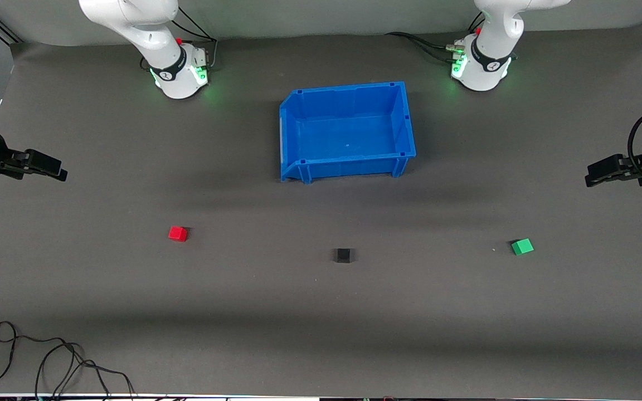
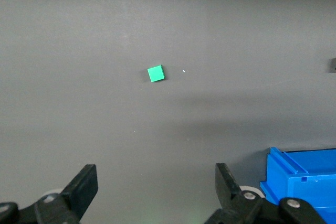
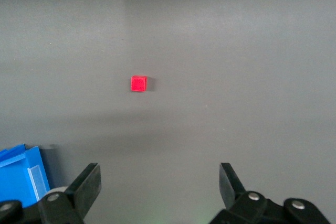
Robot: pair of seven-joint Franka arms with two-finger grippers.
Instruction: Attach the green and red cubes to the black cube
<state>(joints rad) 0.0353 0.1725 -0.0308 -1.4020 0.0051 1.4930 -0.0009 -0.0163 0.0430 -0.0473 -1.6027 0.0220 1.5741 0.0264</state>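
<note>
Black cube (image 1: 343, 255) nearest; red cube (image 1: 178, 233), green cube (image 1: 522, 246) apart.

Three cubes lay apart on the tabletop (image 1: 131, 312), all nearer the front camera than the bin (image 1: 404, 131).

The black cube (image 1: 343, 255) sat between the red cube (image 1: 178, 233), toward the right arm's end, and the green cube (image 1: 522, 246), toward the left arm's end.
</note>
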